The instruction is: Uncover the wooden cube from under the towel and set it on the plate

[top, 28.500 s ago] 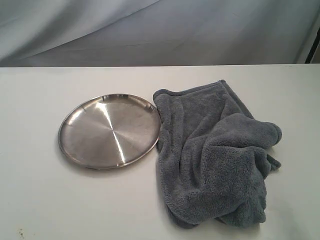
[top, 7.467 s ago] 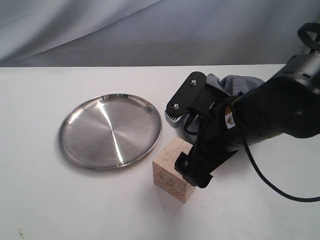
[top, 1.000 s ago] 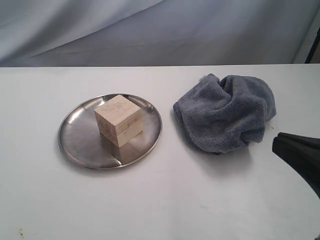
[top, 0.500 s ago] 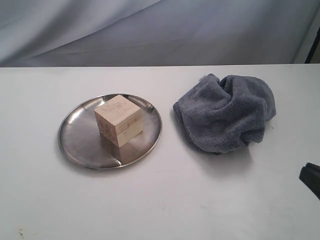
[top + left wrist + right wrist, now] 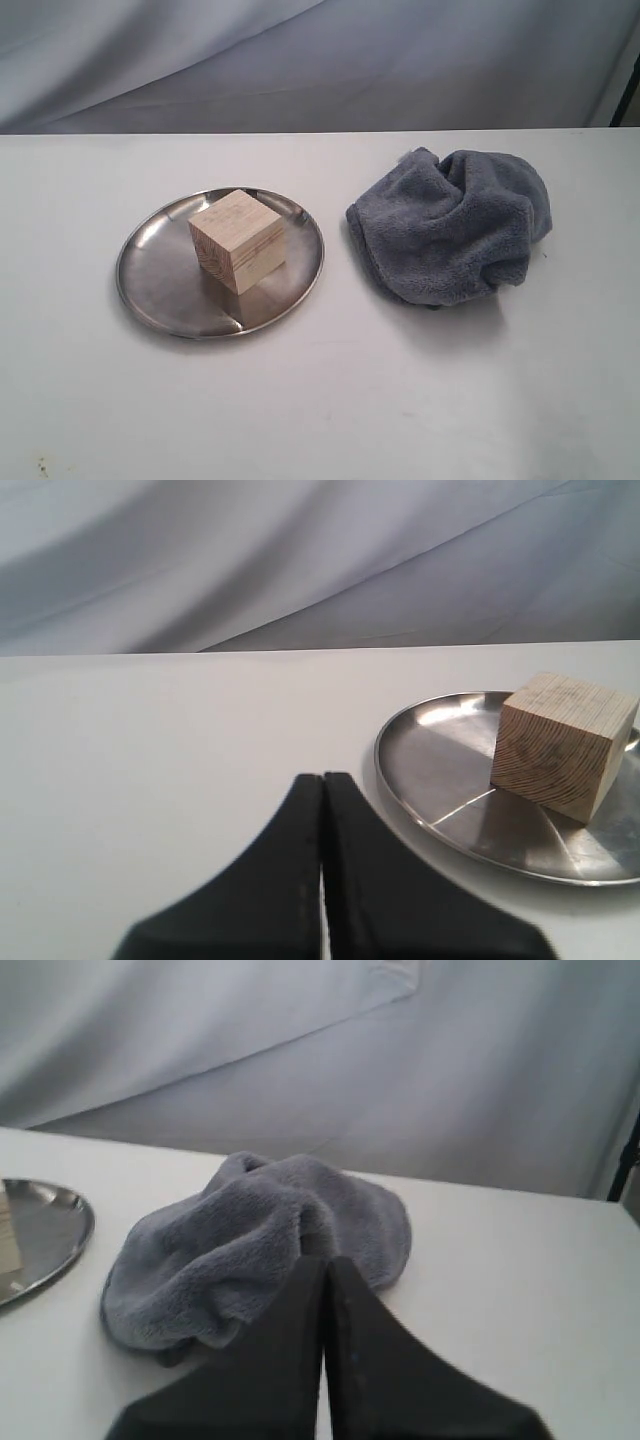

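Observation:
The wooden cube (image 5: 237, 241) stands on the silver plate (image 5: 165, 290), a little off its centre, with grain rings on its front face. It also shows in the left wrist view as the cube (image 5: 564, 745) on the plate (image 5: 430, 770). The blue-grey towel (image 5: 452, 226) lies bunched up on the table to the right of the plate, apart from it. My left gripper (image 5: 323, 780) is shut and empty, short of the plate. My right gripper (image 5: 325, 1263) is shut and empty, in front of the towel (image 5: 250, 1245). Neither gripper shows in the exterior view.
The white table (image 5: 320, 400) runs back to a draped grey backdrop (image 5: 320, 60). A dark upright post (image 5: 630, 90) stands at the far right edge. An edge of the plate (image 5: 50, 1230) shows in the right wrist view.
The right arm, seen at the exterior view's right edge a second ago, has drawn out of that view. The cube, plate and towel have not moved.

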Robot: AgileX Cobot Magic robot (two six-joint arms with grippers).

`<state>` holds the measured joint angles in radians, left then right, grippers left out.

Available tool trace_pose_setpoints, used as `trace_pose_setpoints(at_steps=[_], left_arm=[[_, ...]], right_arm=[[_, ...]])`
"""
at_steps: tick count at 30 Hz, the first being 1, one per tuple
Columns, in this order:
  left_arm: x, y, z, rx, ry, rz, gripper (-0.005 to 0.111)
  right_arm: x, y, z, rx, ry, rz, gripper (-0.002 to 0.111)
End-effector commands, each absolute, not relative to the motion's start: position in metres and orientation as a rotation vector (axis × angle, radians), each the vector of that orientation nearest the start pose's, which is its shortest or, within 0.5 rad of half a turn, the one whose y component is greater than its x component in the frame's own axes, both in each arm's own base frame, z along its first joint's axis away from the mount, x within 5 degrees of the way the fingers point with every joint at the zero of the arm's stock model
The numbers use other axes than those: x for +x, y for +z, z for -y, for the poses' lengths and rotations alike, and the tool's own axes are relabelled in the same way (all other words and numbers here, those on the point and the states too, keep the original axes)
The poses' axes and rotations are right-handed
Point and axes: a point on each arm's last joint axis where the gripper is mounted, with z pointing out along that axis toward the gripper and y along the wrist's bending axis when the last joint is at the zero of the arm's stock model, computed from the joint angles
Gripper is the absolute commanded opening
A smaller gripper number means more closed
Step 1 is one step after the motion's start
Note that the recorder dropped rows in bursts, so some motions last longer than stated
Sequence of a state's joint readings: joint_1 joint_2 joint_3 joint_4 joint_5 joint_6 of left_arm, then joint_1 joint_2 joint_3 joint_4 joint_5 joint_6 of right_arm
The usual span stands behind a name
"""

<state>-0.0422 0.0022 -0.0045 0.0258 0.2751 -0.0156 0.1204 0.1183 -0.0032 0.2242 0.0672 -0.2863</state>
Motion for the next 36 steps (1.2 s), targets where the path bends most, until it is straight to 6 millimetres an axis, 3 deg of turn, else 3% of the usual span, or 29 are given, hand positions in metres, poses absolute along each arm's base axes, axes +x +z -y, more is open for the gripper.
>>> trace_pose_setpoints(at_steps=[1, 36], left_arm=[[0.055, 0.1891, 0.0016, 0.031, -0.022, -1.749, 0.0], [0.0551, 0.1895, 0.0016, 0.031, -0.022, -1.745, 0.0]], right_arm=[[0.0563, 0.202, -0.0035, -0.078, -0.007, -1.605, 0.0], [0.0575, 0.1997, 0.0011, -0.049, -0.069, -1.637, 0.0]])
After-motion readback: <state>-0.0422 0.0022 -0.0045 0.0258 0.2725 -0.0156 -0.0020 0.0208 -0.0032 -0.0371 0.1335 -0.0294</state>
